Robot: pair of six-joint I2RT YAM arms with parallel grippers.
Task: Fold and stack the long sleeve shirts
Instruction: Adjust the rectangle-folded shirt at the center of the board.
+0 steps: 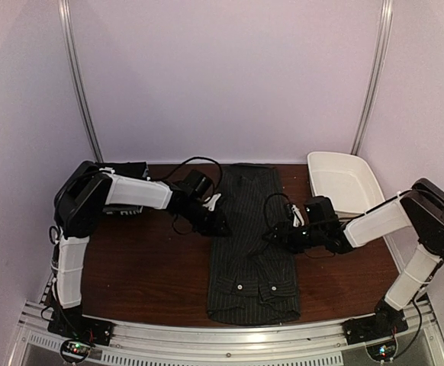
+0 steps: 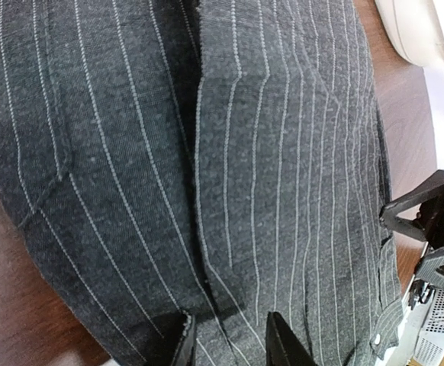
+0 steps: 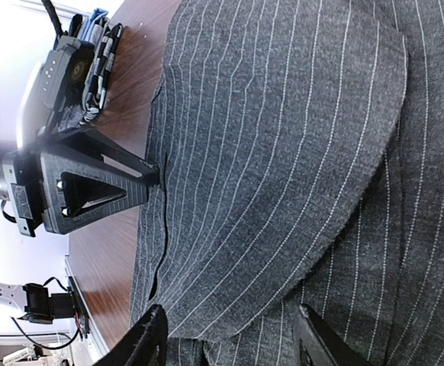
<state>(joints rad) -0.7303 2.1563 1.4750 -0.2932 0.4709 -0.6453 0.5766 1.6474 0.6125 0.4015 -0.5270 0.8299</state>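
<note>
A charcoal pinstriped long sleeve shirt [image 1: 251, 252] lies lengthwise down the middle of the table, its sides folded in and its white buttons near the front edge. My left gripper [image 1: 220, 226] is open at the shirt's left edge; in the left wrist view [image 2: 233, 345] its jaws stand apart just over the folded cloth [image 2: 207, 152]. My right gripper [image 1: 277, 235] is open at the shirt's right edge; in the right wrist view [image 3: 230, 345] its jaws stand wide apart over a curved folded flap [image 3: 298, 152]. Neither holds anything. A dark folded cloth [image 1: 133, 169] lies at the back left, mostly hidden by my left arm.
A white plastic tub [image 1: 344, 183] stands at the back right, also showing in the left wrist view [image 2: 413, 30]. Brown table [image 1: 146, 267] shows on both sides of the shirt. Pale walls with metal rails close the back.
</note>
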